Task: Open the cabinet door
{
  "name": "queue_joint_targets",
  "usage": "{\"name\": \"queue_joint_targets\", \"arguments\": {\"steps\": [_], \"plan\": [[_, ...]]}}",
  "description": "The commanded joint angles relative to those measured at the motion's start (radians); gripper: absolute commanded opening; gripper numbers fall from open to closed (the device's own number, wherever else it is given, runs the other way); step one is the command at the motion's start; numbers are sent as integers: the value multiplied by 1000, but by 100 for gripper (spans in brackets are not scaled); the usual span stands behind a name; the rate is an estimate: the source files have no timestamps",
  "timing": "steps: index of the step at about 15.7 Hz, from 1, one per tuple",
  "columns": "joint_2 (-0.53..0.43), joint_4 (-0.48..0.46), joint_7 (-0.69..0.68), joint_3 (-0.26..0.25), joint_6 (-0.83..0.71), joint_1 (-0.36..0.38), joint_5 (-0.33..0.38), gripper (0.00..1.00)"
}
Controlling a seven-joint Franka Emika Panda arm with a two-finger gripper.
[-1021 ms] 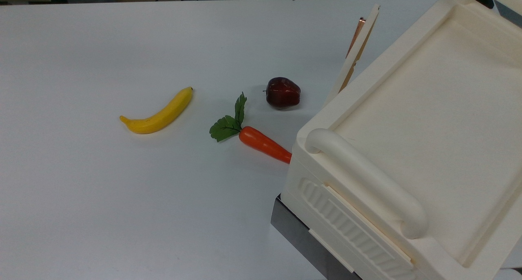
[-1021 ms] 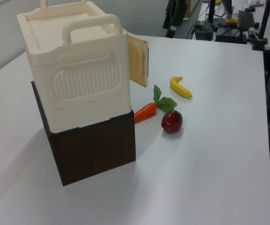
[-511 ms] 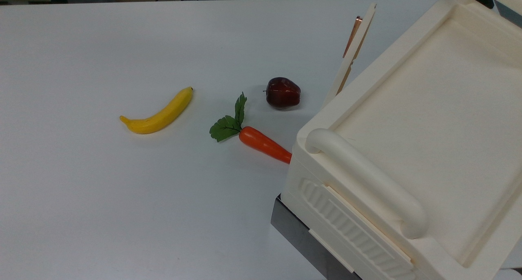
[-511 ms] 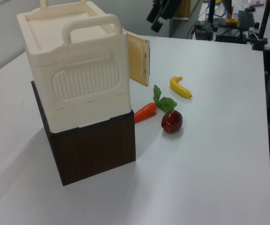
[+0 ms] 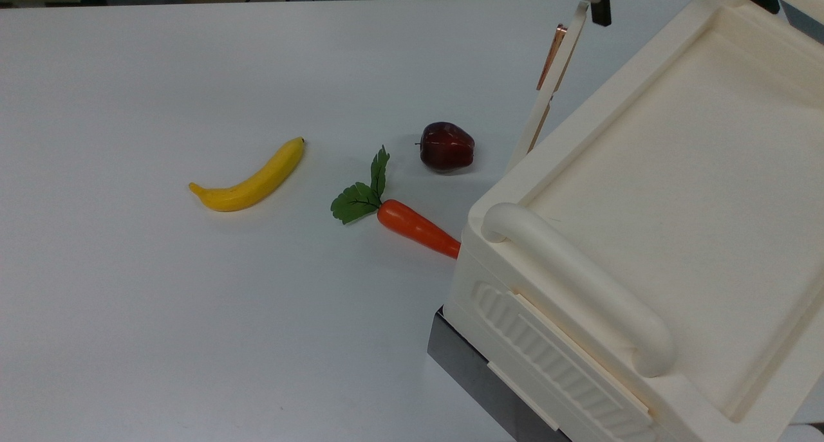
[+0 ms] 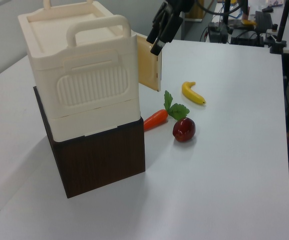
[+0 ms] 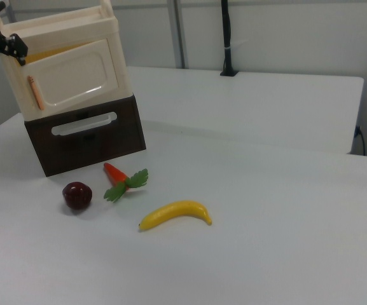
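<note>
Since the earlier frame the pincer (image 6: 159,36) has come across to the door's free end. Hinged on the cabinet (image 5: 676,191), the cabinet door (image 5: 547,88) stands ajar, its long axis angling away, orange strip outermost. The pincer is spread.

Broad bare table (image 5: 161,339) beyond banana (image 5: 250,177), carrot (image 5: 412,226) and apple (image 5: 447,147) crowding the ajar cabinet door (image 5: 547,88).

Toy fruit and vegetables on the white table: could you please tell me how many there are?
3. In the top view, the banana lies furthest left, the carrot points its tip at the cabinet, and the apple sits just beyond it. More may lie hidden behind the cabinet.
</note>
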Motion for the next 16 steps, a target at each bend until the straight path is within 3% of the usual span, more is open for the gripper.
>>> {"name": "queue_joint_targets", "arguments": {"steps": [1,4,11,13,16], "plan": [[-23,-59,24,-19,5,-13,-26,100],[-40,-50,38,-32,-89,-70,-40,100],[-69,-50,40,-176,-209,-79,-55,100],[-69,-55,73,-182,-242,-96,-60,100],[-69,-64,144,-170,-376,-154,-133,100]]}}
